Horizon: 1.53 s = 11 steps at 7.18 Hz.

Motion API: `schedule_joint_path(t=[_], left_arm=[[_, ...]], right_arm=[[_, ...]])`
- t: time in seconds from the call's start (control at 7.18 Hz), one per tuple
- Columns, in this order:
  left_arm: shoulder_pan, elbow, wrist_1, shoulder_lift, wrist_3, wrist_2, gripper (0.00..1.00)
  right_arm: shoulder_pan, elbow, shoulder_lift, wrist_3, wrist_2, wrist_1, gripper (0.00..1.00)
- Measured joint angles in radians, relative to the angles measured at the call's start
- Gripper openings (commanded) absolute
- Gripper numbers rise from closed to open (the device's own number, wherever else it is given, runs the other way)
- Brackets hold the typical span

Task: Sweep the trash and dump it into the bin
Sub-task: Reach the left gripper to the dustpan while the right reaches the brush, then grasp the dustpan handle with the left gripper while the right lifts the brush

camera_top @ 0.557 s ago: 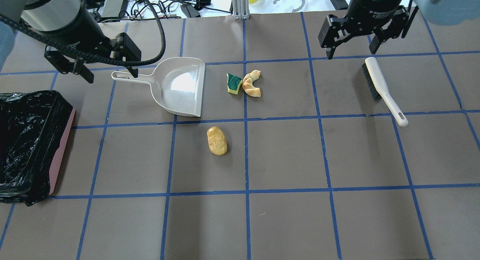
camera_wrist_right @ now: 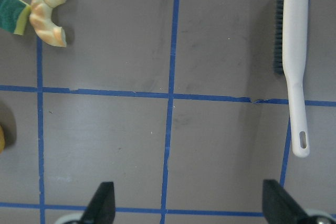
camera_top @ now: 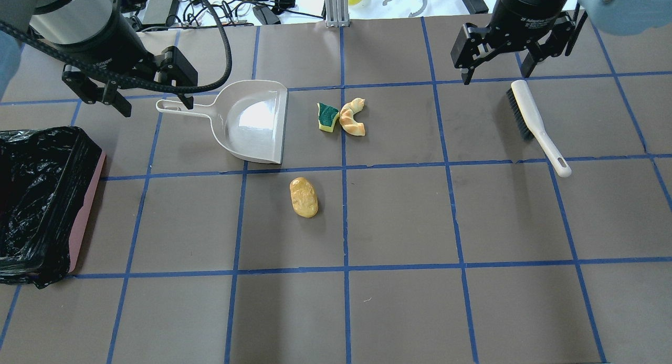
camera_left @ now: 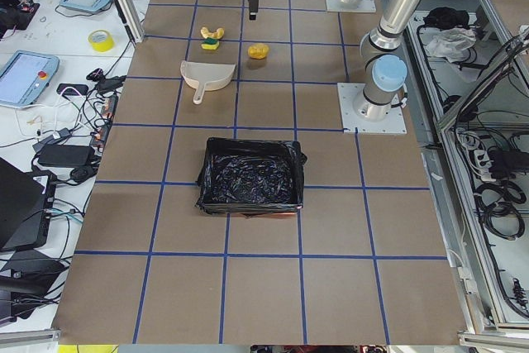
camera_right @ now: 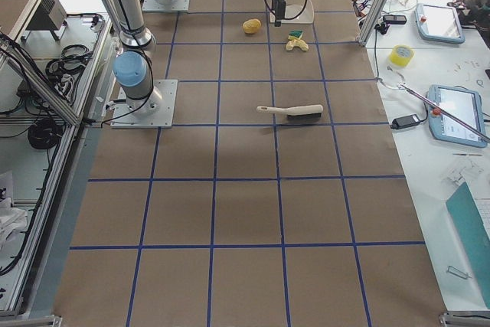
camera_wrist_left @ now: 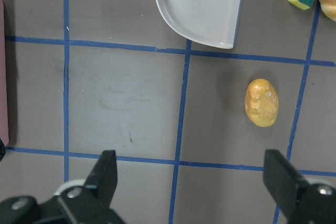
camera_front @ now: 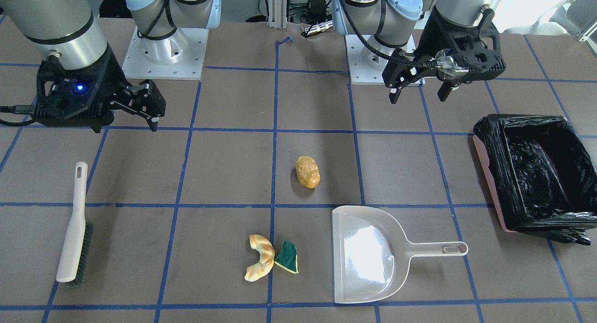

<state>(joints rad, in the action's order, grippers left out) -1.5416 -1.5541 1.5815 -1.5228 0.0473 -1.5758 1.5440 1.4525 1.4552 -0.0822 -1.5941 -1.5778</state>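
On the surface (camera_top: 399, 217), trash (camera_top: 336, 120) sits outside bin (camera_top: 84, 211) and dustpan (camera_top: 257, 122).
Bin shows only black liner; dustpan bare; potato lump (camera_top: 304, 197), croissant piece (camera_top: 353, 121), sponge wedge (camera_top: 327, 115) loose. Left tool (camera_top: 156, 105), right tool (camera_top: 496, 76) gape, unladen.

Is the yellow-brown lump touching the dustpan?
Apart. The left wrist view shows bare table and a blue tape line between the yellow-brown lump and the dustpan.

The desk (camera_top: 399, 222) is covered in matte brown sheeting, ruled into large squares by blue tape (camera_top: 345, 222). An aluminium post (camera_top: 336, 7) rises at its far edge. Beyond that edge runs a white bench (camera_left: 41, 35) carrying a yellow tape roll (camera_left: 101, 40), a grey tablet-like pendant (camera_left: 29, 78) and a black power brick (camera_left: 62, 155). Bright, even light glares off the white surfaces.
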Motion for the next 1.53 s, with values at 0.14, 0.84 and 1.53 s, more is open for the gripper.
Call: schedule_joint_path(t=[0.14,0.84,1.53], left_arm=[[0.002,0.0,-0.001,0.0,-0.042,-0.001,1.0],[0.019,-0.158,-0.34,-0.08,-0.598,-0.003,1.0],[0.064,-0.205,-0.572,-0.294,-1.445,-0.001,1.0]], right_arm=[[-0.067,0.028,-0.01,-0.071,0.001,-0.039,1.0],[-0.305,0.375,-0.036,-0.488,0.008,-0.5,1.0],[-0.381,0.52,-0.099,-0.613,0.016,-0.68,0.94]])
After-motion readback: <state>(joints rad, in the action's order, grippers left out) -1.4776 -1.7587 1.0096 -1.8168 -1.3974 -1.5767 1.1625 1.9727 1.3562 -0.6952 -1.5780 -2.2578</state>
